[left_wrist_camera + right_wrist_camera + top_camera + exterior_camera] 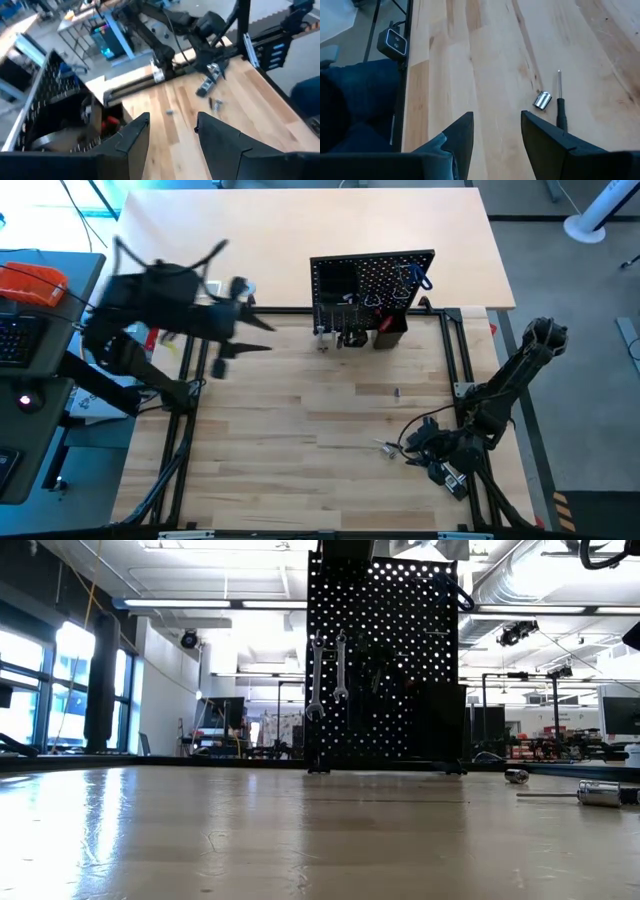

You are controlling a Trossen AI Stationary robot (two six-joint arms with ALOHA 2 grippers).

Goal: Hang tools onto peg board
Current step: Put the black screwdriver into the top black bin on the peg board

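**A:** Where does it stand? Start with the big things.

**B:** The pale wooden plank table [300,430] carries the upright black perforated metal peg board [372,285] at its far middle. Two silver open-ended wrenches [328,675] already hang on the board's front, and other tools beside them are too dark to name. Loose on the table, near the right arm's end, lie a slim black-handled screwdriver with a thin steel shaft [561,107] and a small silver metal socket [542,100] just beside it.

**A:** And the arms?

**B:** The left gripper [262,336] is raised over the table's left part, to the left of the peg board, fingers apart, holding nothing. The right gripper [496,137] sits low at the right front, fingers apart and empty, with the screwdriver and socket just ahead of it.

**A:** So the step in hand is a pickup?

**B:** I judge so, for the right arm. To do it well: turn the wrist so the fingers straddle the handle across its width, not the thin shaft, come down squarely, and avoid nudging the socket, which looks ready to roll.
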